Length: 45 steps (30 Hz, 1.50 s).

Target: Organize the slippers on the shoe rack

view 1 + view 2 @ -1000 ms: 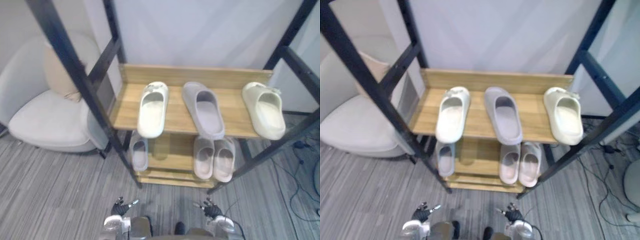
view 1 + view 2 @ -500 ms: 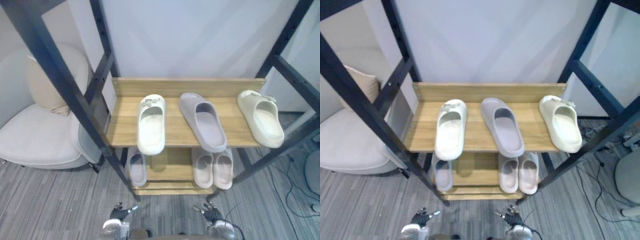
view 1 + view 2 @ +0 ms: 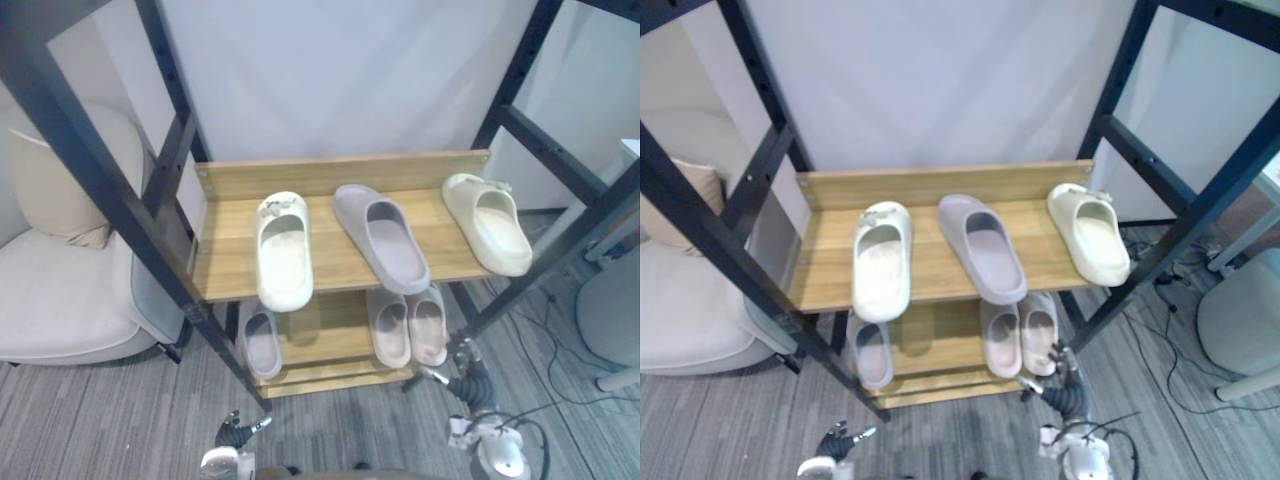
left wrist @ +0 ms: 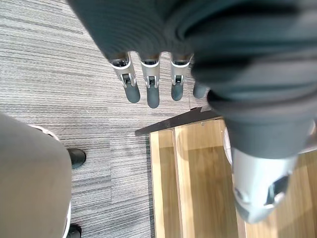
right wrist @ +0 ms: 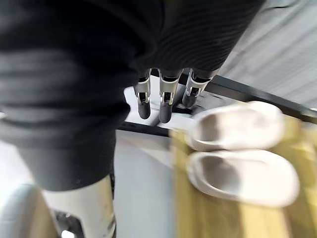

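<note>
Now — left hand (image 3: pixel 232 436) | right hand (image 3: pixel 469 384) | fingers (image 4: pixel 153 94) straight, near shoe rack (image 3: pixel 340 173)

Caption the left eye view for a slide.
Shoe rack with three slippers on each shelf; right hand open near the lower pair.

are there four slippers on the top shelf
No, the top shelf holds three: a white slipper on the left, a grey slipper in the middle and a cream slipper on the right.
</note>
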Motion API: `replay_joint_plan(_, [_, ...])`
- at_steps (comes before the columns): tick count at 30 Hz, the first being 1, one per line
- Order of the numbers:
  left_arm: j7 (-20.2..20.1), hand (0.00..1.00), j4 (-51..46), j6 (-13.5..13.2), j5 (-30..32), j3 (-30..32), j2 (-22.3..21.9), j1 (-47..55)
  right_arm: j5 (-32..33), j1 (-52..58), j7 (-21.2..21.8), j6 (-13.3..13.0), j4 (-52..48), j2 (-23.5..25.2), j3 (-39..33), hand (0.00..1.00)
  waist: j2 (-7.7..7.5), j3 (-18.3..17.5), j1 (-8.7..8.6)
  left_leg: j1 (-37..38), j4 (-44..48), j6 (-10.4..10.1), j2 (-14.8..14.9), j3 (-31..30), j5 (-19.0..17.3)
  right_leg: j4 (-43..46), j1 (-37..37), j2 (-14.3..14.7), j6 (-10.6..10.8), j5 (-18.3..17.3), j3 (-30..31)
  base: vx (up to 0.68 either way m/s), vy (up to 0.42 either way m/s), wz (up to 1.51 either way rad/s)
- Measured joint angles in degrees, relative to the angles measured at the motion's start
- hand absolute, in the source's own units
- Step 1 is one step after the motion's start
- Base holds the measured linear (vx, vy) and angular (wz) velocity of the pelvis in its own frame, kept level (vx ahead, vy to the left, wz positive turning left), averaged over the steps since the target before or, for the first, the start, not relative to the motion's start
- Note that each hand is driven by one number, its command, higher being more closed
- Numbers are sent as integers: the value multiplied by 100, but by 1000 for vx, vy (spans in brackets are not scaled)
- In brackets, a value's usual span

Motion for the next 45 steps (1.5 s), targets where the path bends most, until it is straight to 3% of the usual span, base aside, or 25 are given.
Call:
replay_joint_plan(5, [-59,0,-15,-26,0,32,-48,72,-1,-130,-5,-222,-702,-15,-539,0,65,-68,-48,-21,-3,-1,7,37,-12,10,-45,15,2,1,55,-3,-13,-5])
replay_joint_plan(9, [-157,0,105,-118,0,22,-5,80,2,-404,-5,-270,-723,-99,-717,0,49,-112,-76,-20,3,-6,4,19,-17,10,-48,41,3,2,95,-6,-7,-2])
replay_joint_plan(17, [-283,0,207,-225,-1,-82,79,73,12,-1170,-7,-404,-723,-811,-1110,0,30,-198,-76,-208,93,13,-77,-217,-8,-9,-112,-28,25,14,-51,-23,-4,12])
replay_joint_plan(25, [-394,0,206,-239,-1,-155,158,40,325,-1837,188,-472,-499,-1438,-1013,0,-62,-184,-50,-311,102,81,-139,-369,36,-19,-155,-81,43,26,-156,-14,-1,9])
replay_joint_plan(32, [-409,0,204,-245,-1,-249,248,-8,696,-2685,377,-483,257,-1978,-326,0,-180,-178,0,-400,100,135,-203,-487,71,-117,-156,-140,89,73,-261,-8,2,9])
replay_joint_plan(38, [-408,0,190,-248,-5,-267,291,-79,696,-3386,372,-427,897,-2100,-55,0,-285,-100,48,-499,100,194,-282,-615,110,-197,-158,-211,114,116,-399,-2,12,12])
replay_joint_plan(45, [-395,0,53,-251,-10,-309,283,-107,677,-3734,288,-354,1000,-2201,91,0,-273,60,129,-547,89,238,-348,-778,138,-195,-150,-271,107,125,-570,1,12,12])
